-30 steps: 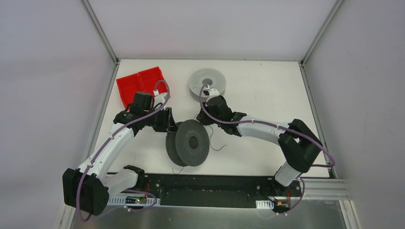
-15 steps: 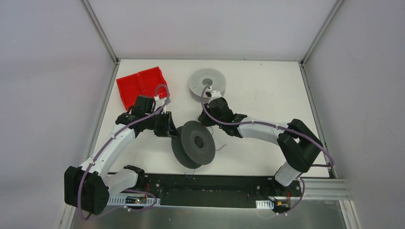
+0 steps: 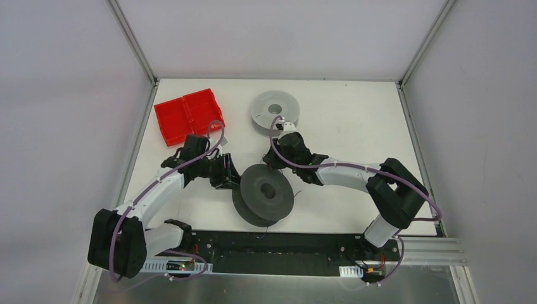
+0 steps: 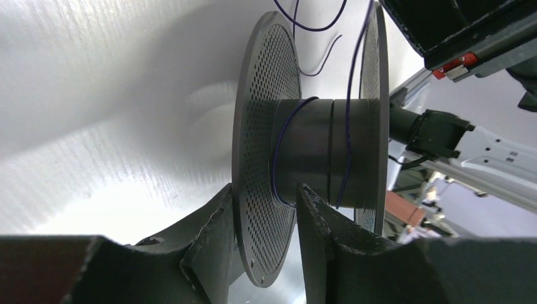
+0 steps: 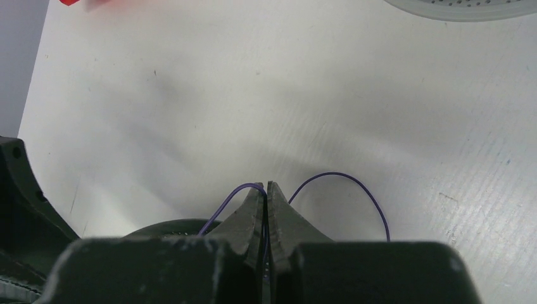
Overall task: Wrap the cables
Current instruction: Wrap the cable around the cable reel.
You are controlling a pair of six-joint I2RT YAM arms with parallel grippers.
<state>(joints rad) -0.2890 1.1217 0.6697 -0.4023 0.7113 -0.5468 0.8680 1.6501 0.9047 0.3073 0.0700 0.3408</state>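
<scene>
A dark grey spool (image 3: 263, 193) leans on the table between my two arms. Its perforated flange (image 4: 259, 158) runs between the fingers of my left gripper (image 4: 265, 190), which is open: one finger lies near the flange's outer face and the other stands off its inner face. The cable (image 4: 278, 145) is a thin purple-black wire with a few loose turns round the hub. My right gripper (image 5: 266, 185) is shut on this cable (image 5: 354, 180) just behind the spool, with wire arching out to either side of its tips. In the top view the left gripper (image 3: 231, 179) is at the spool's left rim.
A light grey spool (image 3: 273, 109) lies flat behind the right gripper and shows at the top edge of the right wrist view (image 5: 468, 7). Red bins (image 3: 187, 114) sit at the back left. Loose cable trails on the table to the right of the dark spool (image 3: 296, 190).
The dark spool has shifted right and tipped from standing on edge to leaning flatter. My left gripper followed it right and down. The right gripper barely moved, still pinching the cable.
</scene>
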